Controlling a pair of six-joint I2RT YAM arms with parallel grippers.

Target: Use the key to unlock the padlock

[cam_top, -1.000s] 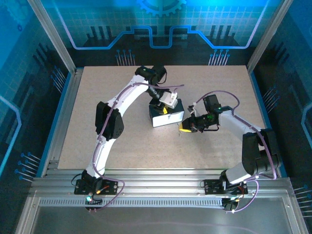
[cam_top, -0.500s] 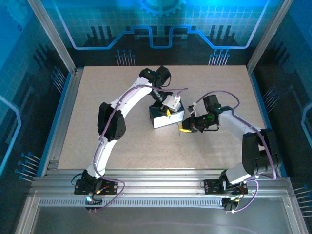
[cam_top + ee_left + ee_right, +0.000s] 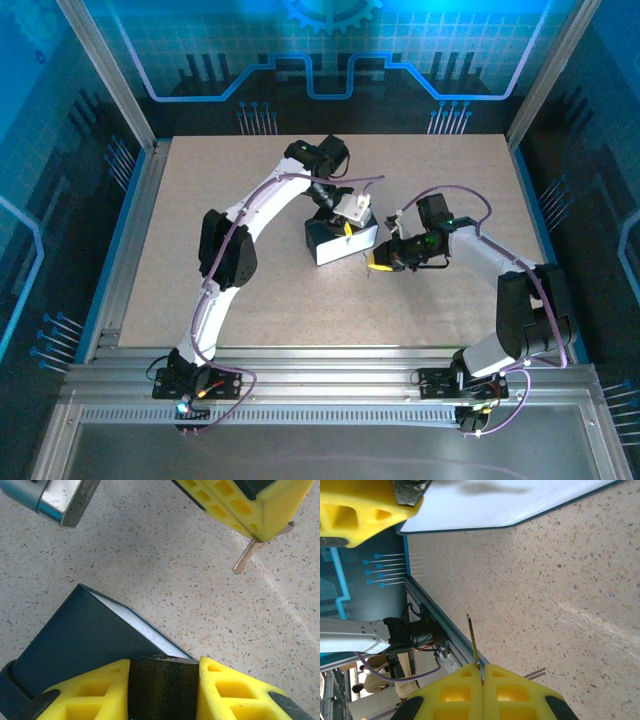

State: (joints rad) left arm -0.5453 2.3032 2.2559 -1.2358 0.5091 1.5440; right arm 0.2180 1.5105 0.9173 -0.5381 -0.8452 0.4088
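The key [image 3: 247, 555], a thin sliver of pale metal, pokes out from the yellow foam fingertips of the right gripper [image 3: 482, 669]. Its tip hangs above the speckled beige table top [image 3: 150, 560] and touches nothing. From the right wrist it shows edge-on, a narrow blade rising out of the seam where the two fingers press flat together, so those fingers are closed tight on the key. Its head is buried in the foam and I can't make it out.

Across a stretch of bare table sits the left gripper [image 3: 163, 664]. Its yellow fingers [image 3: 235, 690] squeeze a black grainy block [image 3: 162, 690] from both sides, foam flush against it left and right. There's a small oval mark at the block's far top edge. Whether this is the padlock's body I can't say for sure. Key tip and block are near each other but apart.

Just beside and behind the block lies a dark blue rectangular tin [image 3: 75, 650] with a pale edge, one corner pointing out over the table. From above, the tin sits mid-table, with the left gripper over its far right edge and the right gripper just beside its right side. A shiny silver metal piece [image 3: 60, 500] juts in at the upper left of the left wrist view, cut off by the frame.
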